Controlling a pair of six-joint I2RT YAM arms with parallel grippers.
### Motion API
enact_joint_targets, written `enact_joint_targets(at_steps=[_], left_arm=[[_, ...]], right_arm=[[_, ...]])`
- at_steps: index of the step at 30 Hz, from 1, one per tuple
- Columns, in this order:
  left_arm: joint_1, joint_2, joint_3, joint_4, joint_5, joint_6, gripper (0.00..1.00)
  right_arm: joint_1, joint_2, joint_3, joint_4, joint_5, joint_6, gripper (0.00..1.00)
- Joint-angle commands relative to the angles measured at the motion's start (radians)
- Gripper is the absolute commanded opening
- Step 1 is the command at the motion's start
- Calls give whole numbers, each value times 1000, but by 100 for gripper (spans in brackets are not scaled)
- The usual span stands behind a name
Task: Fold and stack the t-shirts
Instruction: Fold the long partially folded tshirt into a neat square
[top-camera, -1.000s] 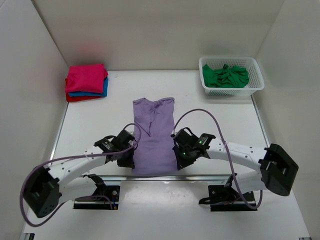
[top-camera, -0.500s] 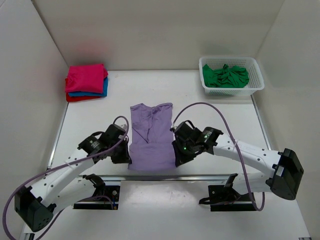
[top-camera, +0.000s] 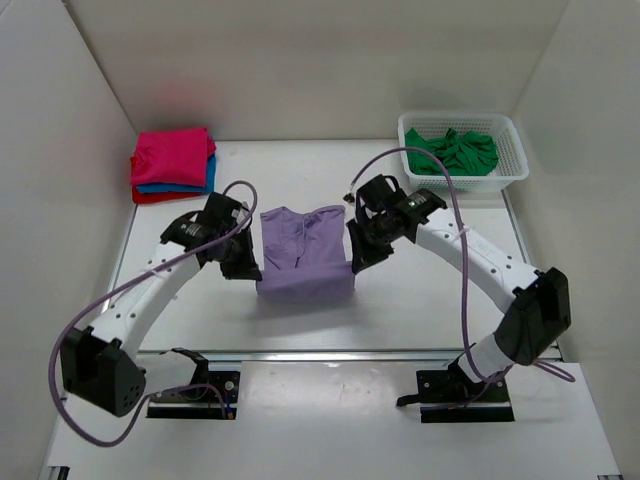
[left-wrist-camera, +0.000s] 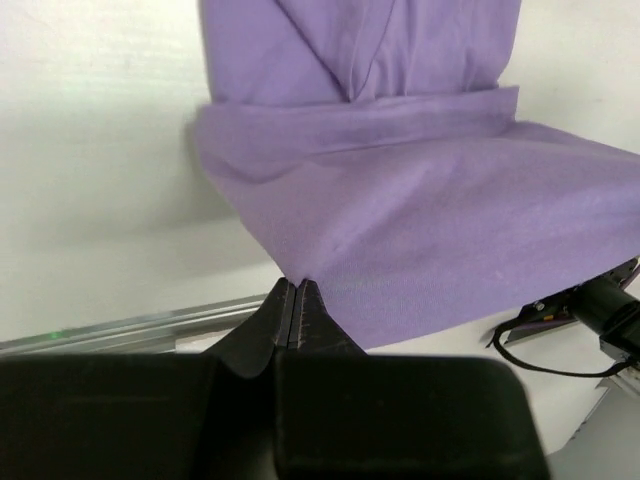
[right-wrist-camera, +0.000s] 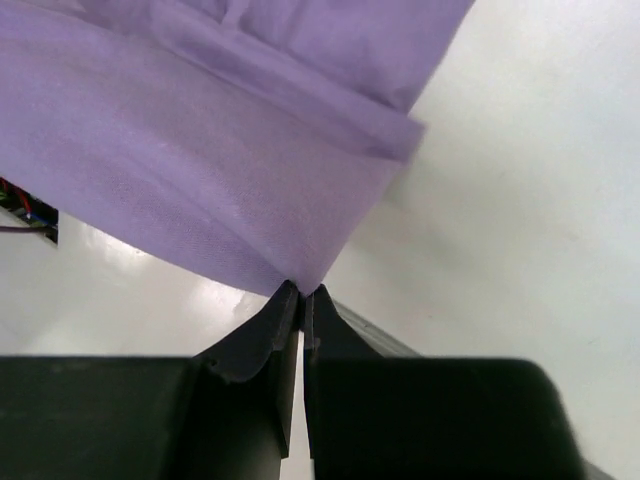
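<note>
Now I see the lilac tee (top-camera: 305, 255) mid-table, its near hem lifted and carried toward twelve o'clock since a second ago, so it looks shorter. My left gripper (left-wrist-camera: 295, 288) at its nine o'clock and right gripper (right-wrist-camera: 302, 292) at three o'clock each pinch a hem corner, fingers pressed together on the cloth.

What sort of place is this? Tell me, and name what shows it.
Probably a robot test bench, not a home: a white table boxed in by plain white panels, a left arm and right arm bolted at its near edge, holding a lilac shirt between them.
</note>
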Motion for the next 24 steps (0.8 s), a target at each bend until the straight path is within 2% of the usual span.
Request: enact_joint_targets(at_steps=[1, 14, 19, 24], left_arm=[[40, 82, 86, 6, 30, 78, 0], [166, 311, 241, 121, 90, 130, 0], [195, 392, 278, 178, 108, 134, 2], [215, 467, 262, 256, 125, 128, 6]], right_arm=[[-55, 68, 101, -41, -19, -113, 0], [-180, 366, 460, -38, -50, -176, 0], [-210, 449, 541, -35, -47, -188, 0], [-227, 533, 555, 51, -69, -196, 0]])
